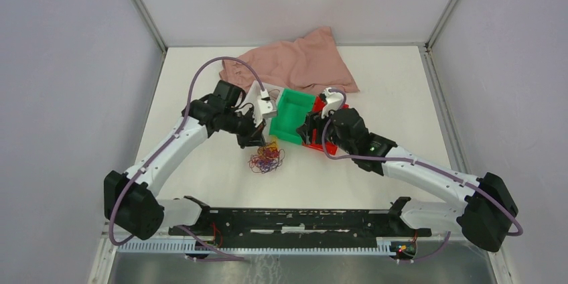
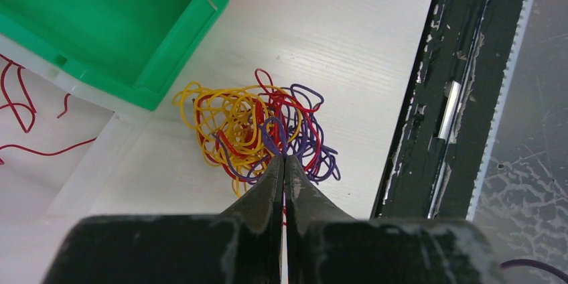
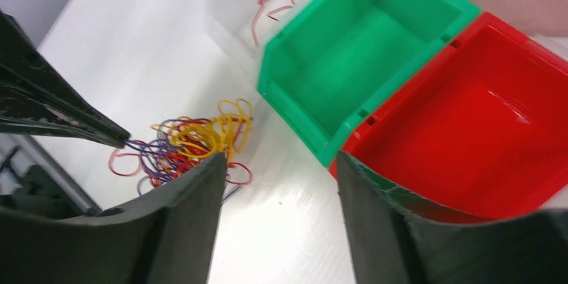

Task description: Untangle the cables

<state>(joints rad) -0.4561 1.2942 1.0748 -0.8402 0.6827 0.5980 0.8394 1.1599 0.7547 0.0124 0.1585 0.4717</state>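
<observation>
Red-yellow-purple cables (image 1: 266, 159) clumped near green bin (image 2: 181, 49). Left gripper (image 2: 285, 163) pinched tight on clump's near edge — pull could drag whole knot along. Right gripper (image 3: 279, 160) parted, empty, pinning nothing.

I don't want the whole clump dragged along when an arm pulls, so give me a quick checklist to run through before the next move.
1. Left end effector gripping the cables: ok, tips shut at the clump's edge, purple strands running into them.
2. Only one strand pinched: cannot tell.
3. Right end effector free to help: ok, open, holding nothing.
4. Clump loosened: not ok, red, yellow and purple strands tangled together.
5. Green bin and red bin empty: ok.
6. White bin usable: ok, only a few red strands inside.
</observation>
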